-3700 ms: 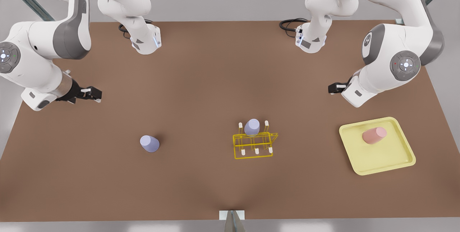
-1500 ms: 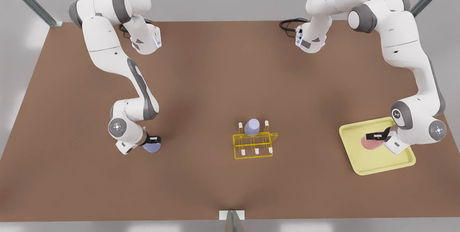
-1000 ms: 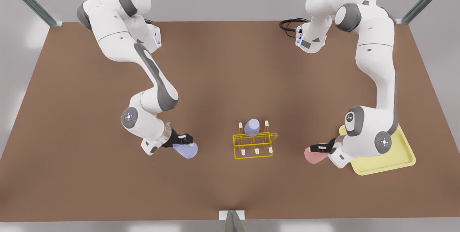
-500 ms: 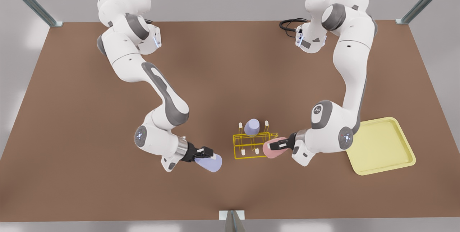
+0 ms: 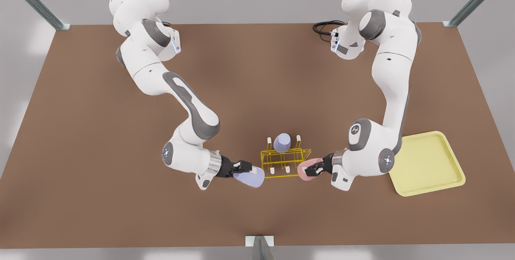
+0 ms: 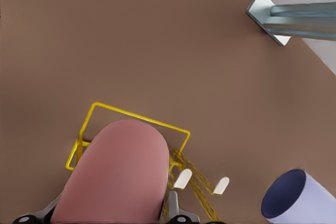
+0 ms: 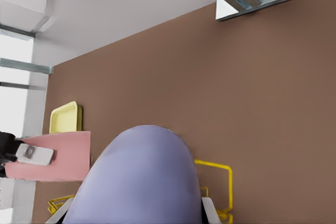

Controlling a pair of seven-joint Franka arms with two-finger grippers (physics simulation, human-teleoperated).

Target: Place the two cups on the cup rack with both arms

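My left gripper [image 5: 313,168] is closed on the pink cup [image 5: 305,170], holding it on its side just beside the end of the cup rack [image 5: 283,163] on the front view's right. Through my left wrist camera the pink cup [image 6: 118,174] covers most of my fingers; only their lower ends [image 6: 178,211] peek out beside it, and the rack [image 6: 131,129] sits behind the cup, partly hidden.

My right gripper [image 5: 241,167] is clamped on the lavender cup [image 5: 250,178], tilted on its side, close to the rack's other end. In my right wrist view that cup [image 7: 142,179] blocks nearly all of my fingers, and one yellow corner of the rack [image 7: 220,184] shows past it. Farther off there I see the pink cup [image 7: 55,156] held in my left gripper [image 7: 23,153], cut off at the frame edge.

A second lavender cup [image 5: 282,142] stands upside down on a peg at the rack's far side. The rack sits near the middle of the table [image 5: 100,195], toward its near edge. A yellow tray [image 5: 426,163] lies near the table's edge on the front view's right, partly covered by my left arm.
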